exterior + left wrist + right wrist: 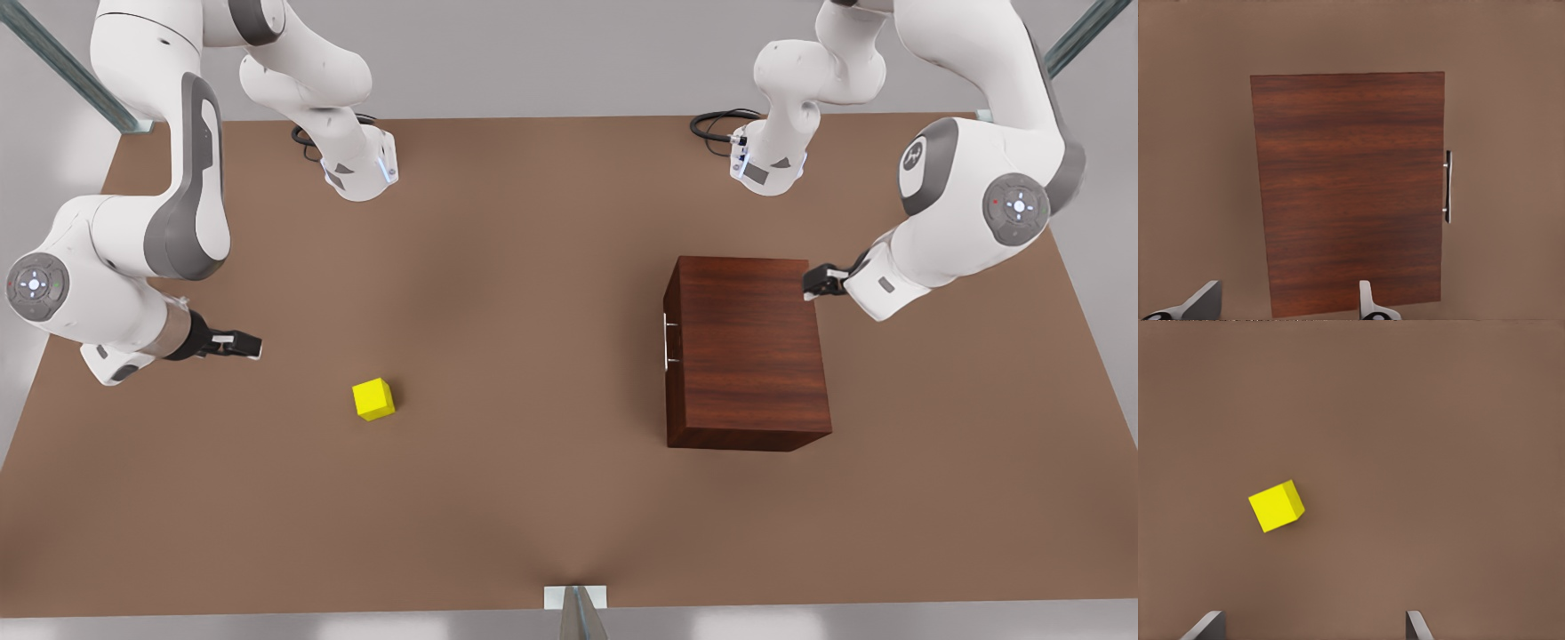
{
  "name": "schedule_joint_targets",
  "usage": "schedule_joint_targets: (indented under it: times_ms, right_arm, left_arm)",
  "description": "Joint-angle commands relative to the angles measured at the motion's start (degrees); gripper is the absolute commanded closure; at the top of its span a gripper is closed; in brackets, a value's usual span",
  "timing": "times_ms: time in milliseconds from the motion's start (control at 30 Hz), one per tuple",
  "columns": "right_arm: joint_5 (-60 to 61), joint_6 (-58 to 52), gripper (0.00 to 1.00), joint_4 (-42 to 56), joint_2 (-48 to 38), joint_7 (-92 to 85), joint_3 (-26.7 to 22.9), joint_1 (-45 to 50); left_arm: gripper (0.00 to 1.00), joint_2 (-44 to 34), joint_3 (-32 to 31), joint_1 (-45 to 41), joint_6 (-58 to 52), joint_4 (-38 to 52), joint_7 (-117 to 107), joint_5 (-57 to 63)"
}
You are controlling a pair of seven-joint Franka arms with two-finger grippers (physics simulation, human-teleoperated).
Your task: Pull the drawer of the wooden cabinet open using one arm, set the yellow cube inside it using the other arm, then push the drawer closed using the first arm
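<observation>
Left end effector (811, 284) above cabinet (747, 351) back edge, fingers (1368, 301) spread wide, empty. Right end effector (253, 344) near cube (373, 398), wide, empty. Drawer shut; handle (667, 342) faces cube. Advice: left reaches over, drops onto bar, pulls straight out. Brown tabletop (533, 498), grey surround.

Small cube (373, 398): plain bright yellow, unpatterned. Boxy wooden cabinet (751, 351): dark reddish-brown with a streaked mahogany grain, fitted with a thin silver bar handle (667, 344). Flat bench surface (498, 293): uniform matte brown; robot arms: white with grey joint panels.
</observation>
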Motion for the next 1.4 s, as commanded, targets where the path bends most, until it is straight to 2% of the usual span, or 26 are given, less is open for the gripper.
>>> schedule_joint_targets:
  times_ms: [0,67,133,267,333,400,467,533,667,733,933,1267,1300,1367]
  right_arm:
    - [0.04,0.78,0.0,0.03,-0.06,0.57,-0.01,0.0]
    - [0.04,0.78,0.0,0.03,-0.06,0.57,-0.01,0.0]
    - [0.04,0.78,0.0,0.03,-0.06,0.57,-0.01,0.0]
    - [0.04,0.78,0.0,0.03,-0.06,0.57,-0.01,0.0]
    - [0.04,0.78,0.0,0.03,-0.06,0.57,-0.01,0.0]
    - [0.04,0.78,0.0,0.03,-0.06,0.57,-0.01,0.0]
    - [0.04,0.78,0.0,0.03,0.03,0.57,-0.01,0.0]
    - [0.04,0.78,0.0,0.03,0.03,0.57,-0.01,0.0]
    - [0.04,0.78,0.0,0.03,0.29,0.57,-0.01,0.0]
    - [0.04,0.78,0.0,0.38,0.38,0.57,-0.01,0.09]
    - [0.04,0.78,0.0,0.38,0.47,0.57,-0.01,0.35]
    - [0.04,0.78,0.0,0.47,0.82,0.74,0.08,0.44]
    - [0.04,0.78,0.0,0.38,0.82,0.74,0.08,0.44]
    - [0.04,0.78,0.0,0.38,0.82,0.74,0.08,0.44]
  left_arm:
    - [0.0,-0.06,0.02,0.59,2.76,-0.17,-2.01,0.43]
    - [0.0,1.61,0.02,-2.48,2.76,3.17,-6.04,0.43]
    - [0.0,2.93,0.37,-15.3,2.85,4.57,-25.1,3.16]
    - [0.0,14.53,4.14,-36.48,2.67,16.17,-51.3,5.27]
    - [0.0,17.43,4.76,-40.62,3.38,17.23,-57.02,4.74]
    - [0.0,21.91,5.11,-41.68,5.83,17.67,-57.81,5.09]
    - [0.0,29.2,8.01,-43.35,6.98,23.64,-59.31,5.27]
    - [0.0,32.64,9.77,-43.26,10.49,25.32,-63.35,5.09]
    - [0.0,32.99,11.09,-40.45,9.88,23.04,-56.96,5.35]
    - [0.01,32.81,11.09,-40.98,10.93,17.68,-45.69,7.99]
    - [0.0,30.44,11.18,-40.63,15.59,8.97,-39.8,13.7]
    - [0.0,28.42,11.53,-40.54,14.98,7.3,-39.45,13.27]
    - [0.0,28.07,12.32,-39.84,13.31,8.09,-42.25,8.53]
    - [0.0,28.33,12.67,-40.1,13.48,7.57,-41.04,9.48]
